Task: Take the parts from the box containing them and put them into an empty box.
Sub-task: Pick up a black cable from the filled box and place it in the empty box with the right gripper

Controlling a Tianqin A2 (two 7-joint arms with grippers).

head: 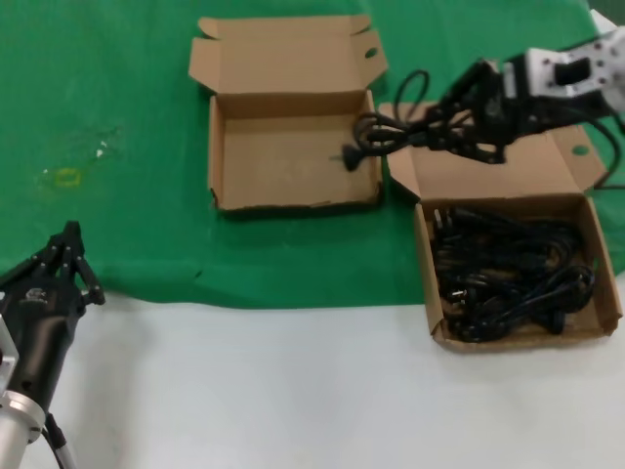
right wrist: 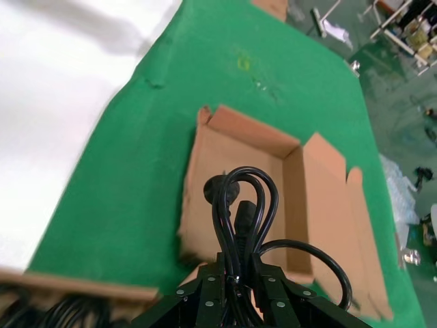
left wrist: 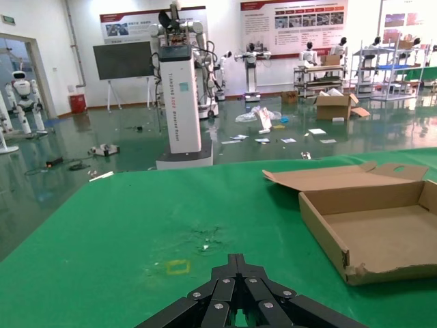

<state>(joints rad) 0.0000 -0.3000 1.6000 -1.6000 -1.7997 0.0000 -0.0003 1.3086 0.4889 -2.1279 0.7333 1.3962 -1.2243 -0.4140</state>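
So the right hand [head: 467, 122] is clamped on one coiled black power cord [head: 395, 132] and holding it up in the air. In the head view the bundle trails out from the fingers toward 9 o'clock, with the loops and plug hanging right over the right-hand wall of the empty box [head: 293, 147]. The right wrist view agrees — the cord [right wrist: 240, 205] runs straight out of the closed fingers, loops drooping over that box's floor [right wrist: 225, 178].

Handling-wise, my guess is these cords are light, floppy and a bit springy. They won't hold a shape, so a pinch across the middle of the coil, where several strands bunch up, looks like the safest hold. Grab one strand and the rest would probably unspool and snag. The rubbery jacket shouldn't be slippery, and nothing here is fragile.

The rest of the cords [head: 513, 274] sit in a tangled pile in the source box [head: 605, 283], at roughly 5 o'clock from the right hand in the head view and well below it. That tangle could drag neighbours along on the next pick.

The left hand [head: 61, 262] is parked near the counter's [head: 293, 391] front edge at far left, fingertips drawn together and holding nothing — well apart from both boxes.
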